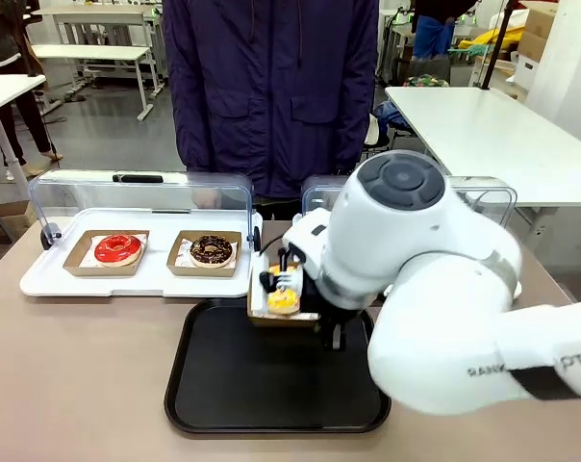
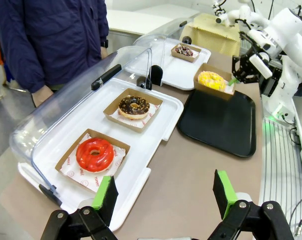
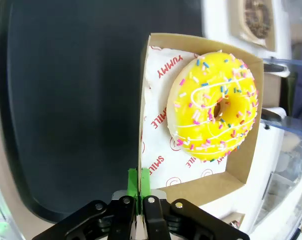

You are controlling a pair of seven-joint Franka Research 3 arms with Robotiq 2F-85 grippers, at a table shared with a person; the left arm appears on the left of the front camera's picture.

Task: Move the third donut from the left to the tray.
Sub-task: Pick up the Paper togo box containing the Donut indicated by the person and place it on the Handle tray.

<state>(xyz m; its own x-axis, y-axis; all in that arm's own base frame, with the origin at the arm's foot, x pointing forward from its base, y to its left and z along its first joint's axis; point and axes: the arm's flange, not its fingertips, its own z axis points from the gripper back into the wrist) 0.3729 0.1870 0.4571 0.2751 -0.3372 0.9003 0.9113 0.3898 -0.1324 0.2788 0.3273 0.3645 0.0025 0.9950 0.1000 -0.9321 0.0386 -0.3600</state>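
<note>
Up front, my right arm reaches across from the right, and its right gripper (image 1: pixel 283 281) holds the yellow donut (image 1: pixel 282 299) in its brown cardboard holder (image 1: pixel 271 315) at the far edge of the black tray (image 1: pixel 233 385); whether the holder rests on the rim or hangs just above it I cannot tell. To the left, a white tray (image 1: pixel 127 281) with its clear lid (image 1: pixel 141 197) raised carries a red-iced donut (image 1: pixel 118 249) and a chocolate donut (image 1: pixel 212 250), each in its own holder, and a person in a dark jacket (image 1: pixel 271 87) stands at the far side of the table (image 1: pixel 79 375). From my left wrist, my left gripper (image 2: pixel 163 200) hangs with its green pads (image 2: pixel 105 192) spread wide apart and nothing between them, above the table near the white tray's near corner. Beyond it I see the red-iced donut (image 2: pixel 94 154), the chocolate donut (image 2: pixel 134 106), the black tray (image 2: pixel 218 122), and the yellow donut (image 2: pixel 211 80) at that tray's far corner, with my right gripper (image 2: pixel 234 81) at its holder's edge. From my right wrist, my right gripper (image 3: pixel 138 182) is pinched tight on the holder's cardboard wall (image 3: pixel 141 150), green pads pressed together around it. The yellow donut (image 3: pixel 214 112), striped with white icing lines and coloured sprinkles, sits on printed paper (image 3: pixel 158 120) inside the holder, with the black tray (image 3: pixel 66 100) below and to one side.
</note>
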